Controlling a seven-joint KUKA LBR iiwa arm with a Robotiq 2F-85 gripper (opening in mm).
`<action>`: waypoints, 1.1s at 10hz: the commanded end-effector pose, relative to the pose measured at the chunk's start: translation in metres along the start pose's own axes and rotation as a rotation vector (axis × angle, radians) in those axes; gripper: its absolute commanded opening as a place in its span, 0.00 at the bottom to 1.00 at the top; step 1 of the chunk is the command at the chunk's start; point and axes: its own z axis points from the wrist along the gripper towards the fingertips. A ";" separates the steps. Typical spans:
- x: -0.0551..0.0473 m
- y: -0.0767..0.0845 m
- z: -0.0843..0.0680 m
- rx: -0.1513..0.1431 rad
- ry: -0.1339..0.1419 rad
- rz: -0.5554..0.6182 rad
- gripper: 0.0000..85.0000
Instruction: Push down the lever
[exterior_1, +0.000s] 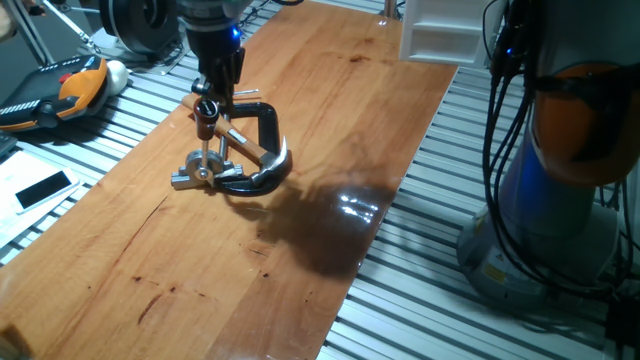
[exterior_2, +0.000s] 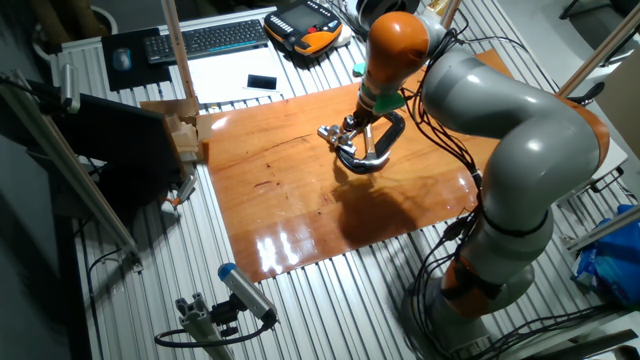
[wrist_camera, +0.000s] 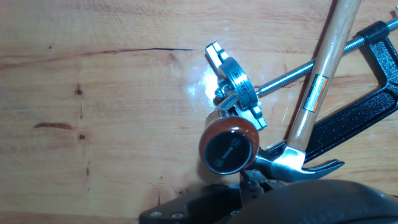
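Note:
The lever is a thin silver rod with a dark red-brown knob, standing nearly upright on its silver fitting. In the hand view the knob faces the camera, just below the fitting. My gripper hangs right beside the knob, its fingers together, at or almost touching it. In the other fixed view the gripper is beside the lever. The fingertips show at the bottom of the hand view.
A black C-clamp and a hammer with a light wooden handle lie right beside the fitting on the wooden board. A white box stands at the board's far end. An orange-black pendant lies off the board.

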 end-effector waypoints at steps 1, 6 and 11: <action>0.000 0.003 -0.001 0.000 0.000 0.001 0.00; -0.006 0.006 0.003 -0.005 0.003 0.005 0.00; -0.007 0.005 -0.001 -0.005 0.006 0.009 0.00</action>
